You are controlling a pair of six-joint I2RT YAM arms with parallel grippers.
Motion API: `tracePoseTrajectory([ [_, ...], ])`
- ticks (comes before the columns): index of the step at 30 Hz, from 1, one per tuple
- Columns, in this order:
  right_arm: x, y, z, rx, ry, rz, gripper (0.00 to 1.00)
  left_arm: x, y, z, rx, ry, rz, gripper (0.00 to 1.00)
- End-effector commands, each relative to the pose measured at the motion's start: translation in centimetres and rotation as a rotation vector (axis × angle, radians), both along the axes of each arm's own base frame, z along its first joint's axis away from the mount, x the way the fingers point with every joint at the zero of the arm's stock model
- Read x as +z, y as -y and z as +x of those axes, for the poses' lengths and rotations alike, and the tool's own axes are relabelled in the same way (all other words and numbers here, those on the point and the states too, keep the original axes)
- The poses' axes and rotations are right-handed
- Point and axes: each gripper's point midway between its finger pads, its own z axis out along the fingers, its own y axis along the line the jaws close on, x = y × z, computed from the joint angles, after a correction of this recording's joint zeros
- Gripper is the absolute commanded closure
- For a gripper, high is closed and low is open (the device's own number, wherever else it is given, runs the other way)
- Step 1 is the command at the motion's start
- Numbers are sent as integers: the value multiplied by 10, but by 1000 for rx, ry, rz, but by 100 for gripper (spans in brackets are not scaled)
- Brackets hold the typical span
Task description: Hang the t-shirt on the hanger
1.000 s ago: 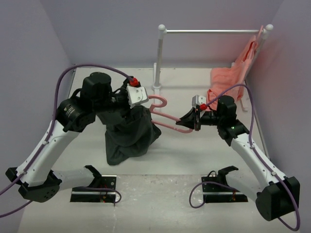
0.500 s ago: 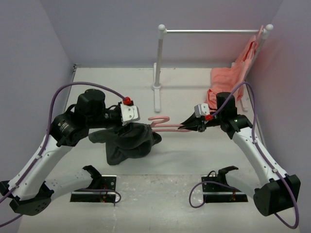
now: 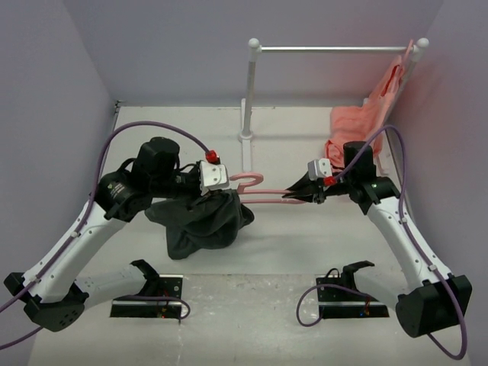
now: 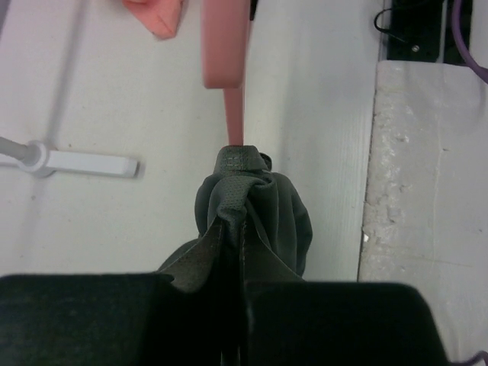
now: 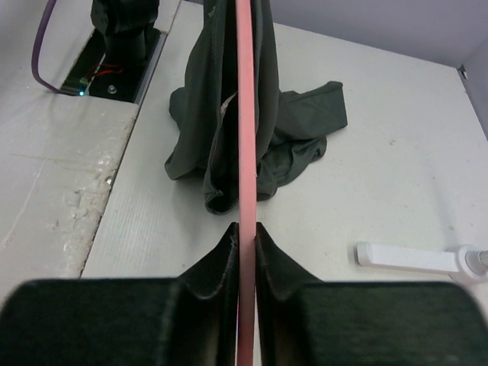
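Note:
The dark grey t-shirt (image 3: 202,225) hangs bunched left of centre, its lower folds resting on the table. My left gripper (image 3: 219,192) is shut on a fold of cloth at its top; in the left wrist view the t-shirt (image 4: 259,213) is pinched where the left gripper (image 4: 242,263) closes. The pink hanger (image 3: 263,200) lies roughly level above the table, one arm pushed into the shirt, its hook (image 3: 248,179) toward the back. My right gripper (image 3: 291,197) is shut on its other arm. In the right wrist view the hanger (image 5: 245,114) runs straight between the right gripper (image 5: 245,229) fingers toward the t-shirt (image 5: 221,114).
A white clothes rack (image 3: 249,91) stands at the back, its foot (image 4: 76,162) (image 5: 412,258) near the hanger. A salmon-pink garment (image 3: 366,122) hangs from the rail's right end down to the table. Two black mounting plates (image 3: 149,305) sit at the near edge.
The left gripper has shut on the t-shirt's top fold beside the hanger's hook. The right gripper has turned, and the hanger has gone from slanted to roughly level.

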Motion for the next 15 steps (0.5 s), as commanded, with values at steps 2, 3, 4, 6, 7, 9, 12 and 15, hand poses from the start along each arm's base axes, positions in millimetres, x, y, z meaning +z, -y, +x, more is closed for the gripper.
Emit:
tracePoseTrajectory([
  [2,25,-7,-12,130,-89,119,2,24,-17,54,309,204,-79,100],
  [3,26,-3,-12,132,-143,133,1,22,-26,62,375,223,-70,100],
  [4,30,1,-14,147,-200,157,1,20,-34,67,429,235,-60,100],
  [6,45,12,-22,201,-281,222,1,19,-40,70,475,238,-53,100],
  [7,51,16,-23,218,-269,246,1,19,-41,69,479,232,-53,100],
  [9,70,25,-22,165,-245,323,1,23,-48,70,527,229,-67,100],
  [12,84,35,-7,101,-231,343,1,31,-48,65,530,226,-114,100],
  [15,94,35,15,54,-274,283,1,45,-47,60,540,228,-202,100],
])
